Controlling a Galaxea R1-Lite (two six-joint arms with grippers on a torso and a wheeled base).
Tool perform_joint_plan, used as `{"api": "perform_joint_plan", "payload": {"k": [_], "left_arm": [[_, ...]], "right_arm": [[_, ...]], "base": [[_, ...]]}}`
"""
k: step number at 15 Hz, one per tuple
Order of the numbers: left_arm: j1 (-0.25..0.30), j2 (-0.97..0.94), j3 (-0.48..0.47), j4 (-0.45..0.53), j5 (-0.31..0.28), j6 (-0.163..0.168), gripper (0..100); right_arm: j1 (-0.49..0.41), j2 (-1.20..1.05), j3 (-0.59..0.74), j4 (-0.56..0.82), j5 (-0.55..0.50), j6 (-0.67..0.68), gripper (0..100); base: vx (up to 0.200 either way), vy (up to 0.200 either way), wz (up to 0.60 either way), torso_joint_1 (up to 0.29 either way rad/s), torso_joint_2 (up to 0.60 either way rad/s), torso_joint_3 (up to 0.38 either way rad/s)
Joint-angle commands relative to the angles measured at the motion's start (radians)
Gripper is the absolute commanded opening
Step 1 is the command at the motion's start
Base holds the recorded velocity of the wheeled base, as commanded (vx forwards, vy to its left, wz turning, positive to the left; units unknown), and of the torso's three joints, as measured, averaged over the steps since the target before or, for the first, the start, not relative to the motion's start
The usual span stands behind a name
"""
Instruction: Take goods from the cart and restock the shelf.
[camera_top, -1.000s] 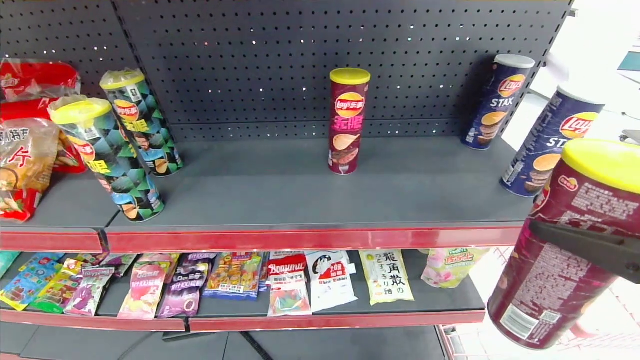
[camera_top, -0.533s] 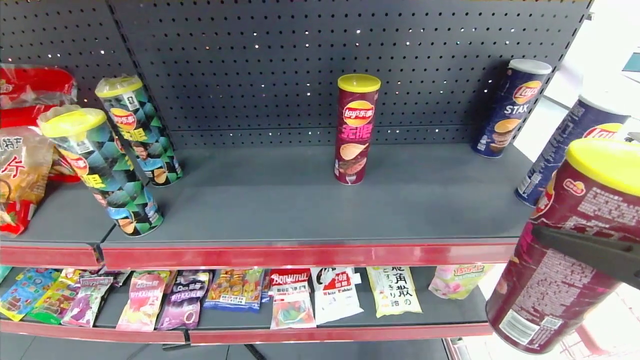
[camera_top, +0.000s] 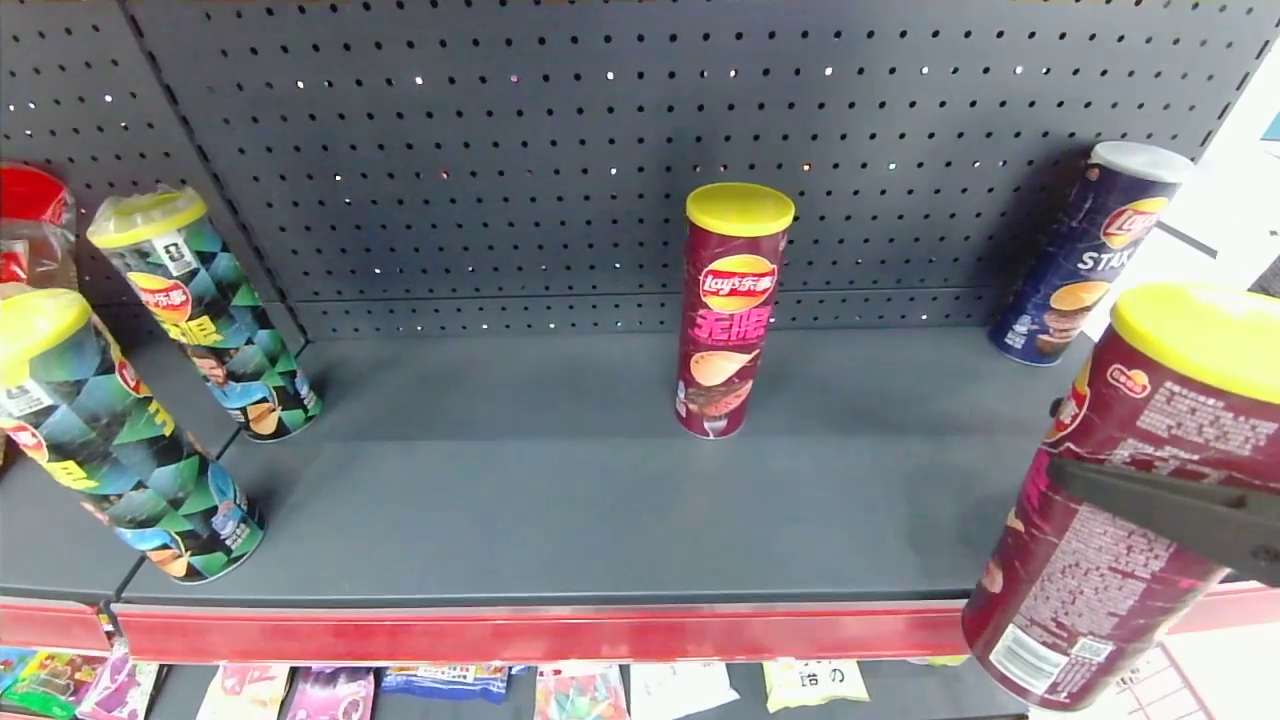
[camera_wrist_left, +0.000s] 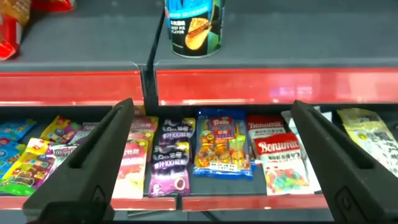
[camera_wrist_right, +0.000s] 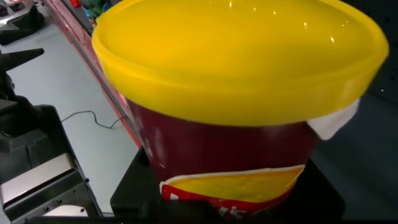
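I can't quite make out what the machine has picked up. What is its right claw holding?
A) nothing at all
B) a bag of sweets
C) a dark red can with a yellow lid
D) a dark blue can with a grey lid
C: the right claw is clamped across a dark red can topped by a yellow lid.

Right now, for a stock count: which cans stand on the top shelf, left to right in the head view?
near patterned can → far patterned can → maroon can → blue can
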Motion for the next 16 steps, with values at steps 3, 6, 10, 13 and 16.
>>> {"api": "perform_joint_plan", "payload": {"k": [3,6,10,13,16], "left_arm": [[0.000,0.001,0.001,0.000,0.001,-0.002,100],[-0.002,0.012,-0.001,0.002,-0.001,-0.001,100],[-0.005,0.021,-0.014,-0.006,-0.104,0.050,100],[-0.042,0.490,-0.492,-0.009,-0.237,0.027,100],[-0.169,0.754,-0.613,-0.040,-0.470,0.053,100]], "right_arm": [[0.001,0.009,-0.006,-0.001,0.001,0.000,0],[-0.001,0.025,-0.014,-0.018,0.001,0.003,0],[-0.004,0.091,-0.098,-0.025,-0.005,0.009,0],[-0.001,0.141,-0.113,-0.041,-0.003,0.006,0],[-0.005,0.147,-0.124,-0.071,-0.005,0.009,0]], "base": [[0.000,0.000,0.00,0.000,0.00,0.000],[0.000,0.000,0.00,0.000,0.00,0.000],[0.000,0.000,0.00,0.000,0.00,0.000],[0.000,0.000,0.00,0.000,0.00,0.000],[0.000,0.000,0.00,0.000,0.00,0.000]]}}
